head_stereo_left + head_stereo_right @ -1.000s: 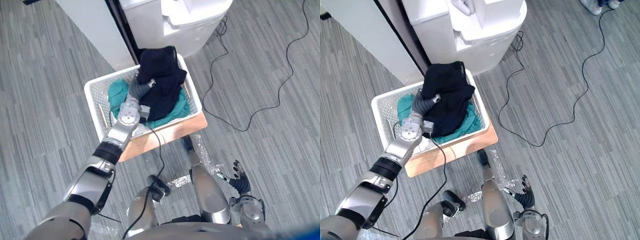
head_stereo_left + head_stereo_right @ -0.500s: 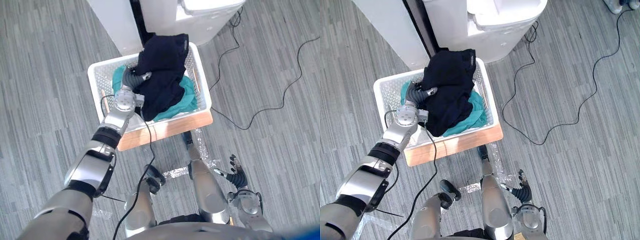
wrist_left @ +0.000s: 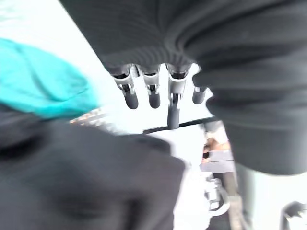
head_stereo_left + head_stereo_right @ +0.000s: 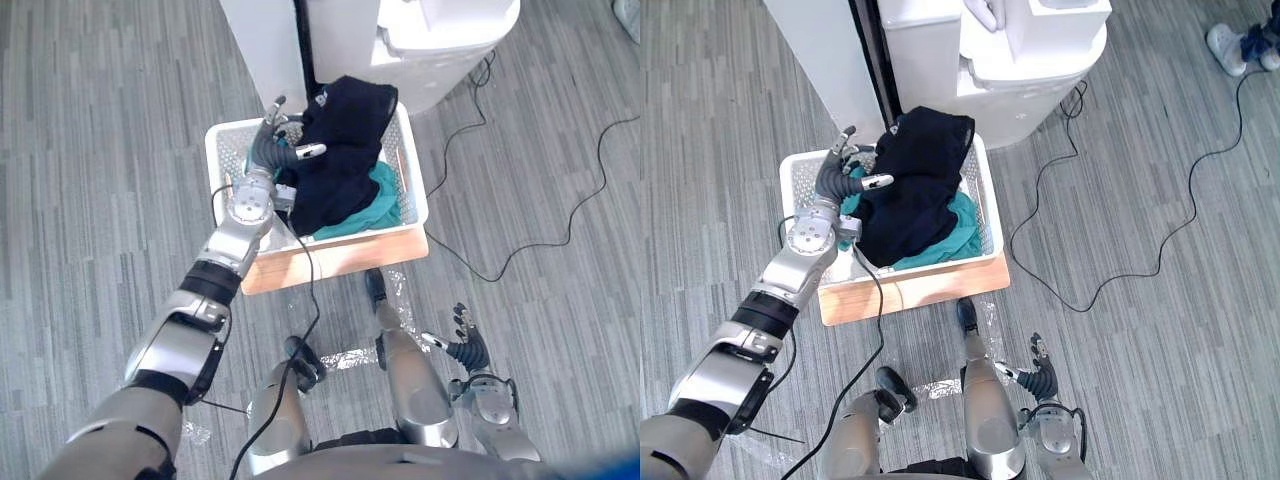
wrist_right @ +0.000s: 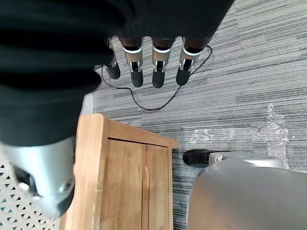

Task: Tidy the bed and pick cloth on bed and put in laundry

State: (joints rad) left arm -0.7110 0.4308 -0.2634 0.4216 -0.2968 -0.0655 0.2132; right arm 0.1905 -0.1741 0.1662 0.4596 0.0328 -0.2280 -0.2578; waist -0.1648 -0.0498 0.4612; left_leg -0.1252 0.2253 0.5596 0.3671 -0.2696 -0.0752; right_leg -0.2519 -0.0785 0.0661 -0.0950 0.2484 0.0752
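Update: left hand (image 4: pixel 275 140) has let go. Half a second ago it was buried in the dark cloth (image 4: pixel 340 150); now its fingers are spread wide and holding nothing, up over the far-left part of the white laundry basket (image 4: pixel 370 232), just beside the heap. The head camera also shifted, so I'm not counting the basket's drift in the picture as a real move. My read: the drop is done for this piece, so the laundry half of the task looks complete for it and the bed is what's left. Right hand (image 4: pixel 465 350) hangs low by my right side with its fingers straight and loose, carrying nothing. The dark cloth sits in the basket as a bulky crumpled mound on top of a teal cloth (image 4: pixel 375 205), which pokes out at the near-right corner. Its upper end rides up onto the far rim and looks partly draped over it rather than fully inside, though I can't tell how much hangs outside. It looks like soft, thick fabric and should stay put, but a push down may be worth it. The basket sits on a wooden stand (image 4: pixel 330 262).
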